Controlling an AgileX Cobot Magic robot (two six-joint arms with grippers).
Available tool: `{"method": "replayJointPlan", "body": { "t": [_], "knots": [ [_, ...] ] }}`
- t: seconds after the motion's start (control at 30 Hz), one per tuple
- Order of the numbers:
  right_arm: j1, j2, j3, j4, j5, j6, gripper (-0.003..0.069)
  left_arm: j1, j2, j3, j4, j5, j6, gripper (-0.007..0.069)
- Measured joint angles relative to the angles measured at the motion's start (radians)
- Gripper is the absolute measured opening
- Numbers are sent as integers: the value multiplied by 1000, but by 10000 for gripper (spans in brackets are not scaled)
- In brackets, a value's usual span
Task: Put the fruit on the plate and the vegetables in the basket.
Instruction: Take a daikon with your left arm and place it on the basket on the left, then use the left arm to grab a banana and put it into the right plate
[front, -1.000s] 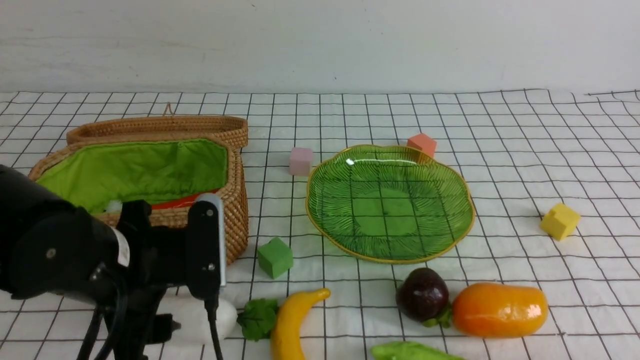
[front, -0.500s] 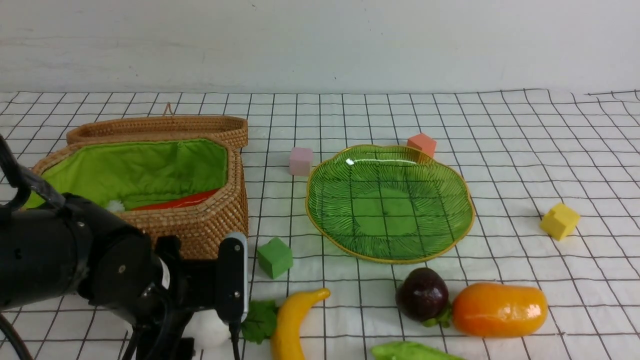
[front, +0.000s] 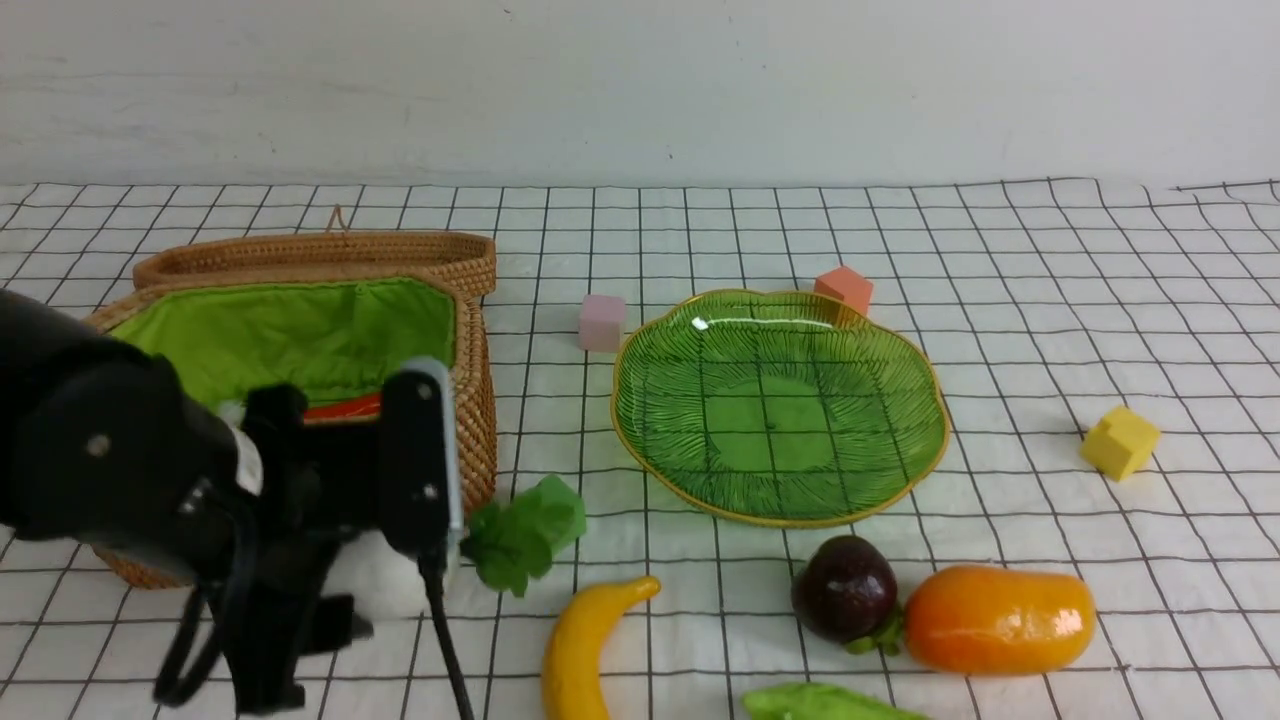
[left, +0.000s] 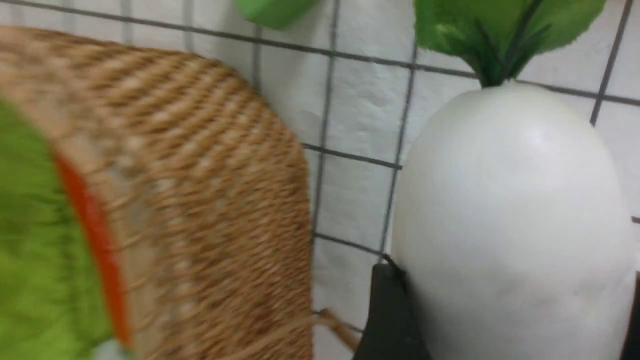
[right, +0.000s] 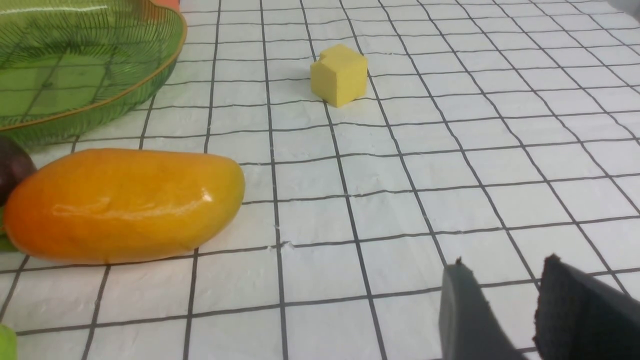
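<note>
A: Since a second ago your left gripper (left: 511, 320) has raised the radish (front: 388, 585) off the cloth (front: 1000, 250). Its leaves, then beside the banana (front: 585, 640), now hang at the basket (front: 476, 420) near corner.

B: You're clamped on its smooth white body, a dark finger on each side, close beside the coarse woven wall.

A: Nearest you, the glossy curved banana and a green vegetable (front: 820, 704) run off the bottom edge. Your right gripper (right: 505, 272) has its jaws slightly apart, gripping nothing, over bare checked cloth with room around it.

B: Next, the round purple fruit (front: 845, 588) sits just beside the oval mango (front: 995, 620), both short of the plate (front: 617, 400) and its wavy gold rim and ribbed green glass.

A: A red-orange vegetable (front: 345, 408) lies inside the basket's green lining, and the lid (front: 320, 258) is open behind. The yellow cube (front: 1120, 442) is well to the right. The pink cube (front: 601, 322) and orange cube (front: 845, 288) are at the plate's far edge.
</note>
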Motion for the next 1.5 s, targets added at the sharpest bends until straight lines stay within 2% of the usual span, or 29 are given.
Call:
{"method": "replayJointPlan", "body": {
  "t": [0.17, 0.23, 0.4, 0.6, 0.73, 0.87, 0.9, 0.93, 1.0, 1.07, 1.2, 1.37, 1.4, 1.43, 1.5],
  "knots": [
    [0, 0, 0, 0, 0, 0, 242, 95, -61, -153, 47, 17, -30, 470],
    [0, 0, 0, 0, 0, 0, 242, 161, -19, -239, 96, -19, -30, 470],
    [0, 0, 0, 0, 0, 0, 242, 203, 114, -275, 230, -106, -66, 470],
    [0, 0, 0, 0, 0, 0, 242, 205, 245, -228, 365, -169, -235, 470],
    [0, 0, 0, 0, 0, 0, 242, 209, 252, -216, 409, -234, -365, 471],
    [0, 0, 0, 0, 0, 0, 242, 209, 244, -216, 417, -250, -414, 543],
    [0, 0, 0, 0, 0, 0, 242, 209, 239, -216, 417, -241, -423, 610],
    [0, 0, 0, 0, 0, 0, 242, 209, 236, -216, 417, -229, -426, 638],
    [0, 0, 0, 0, 0, 0, 242, 209, 225, -216, 411, -195, -429, 662],
    [0, 0, 0, 0, 0, 0, 242, 209, 208, -214, 380, -158, -431, 660],
    [0, 0, 0, 0, 0, 0, 242, 192, 143, -197, 227, -66, -470, 624],
    [0, 0, 0, 0, 0, 0, 242, 107, -39, -83, -321, 48, -757, 491],
    [0, 0, 0, 0, 0, 0, 242, 102, -42, -83, -337, 55, -765, 486],
    [0, 0, 0, 0, 0, 0, 242, 61, -52, -51, -426, 101, -804, 465],
    [0, 0, 0, 0, 0, 0, 242, -20, -42, -18, -494, 132, -847, 453]
  ]
}}
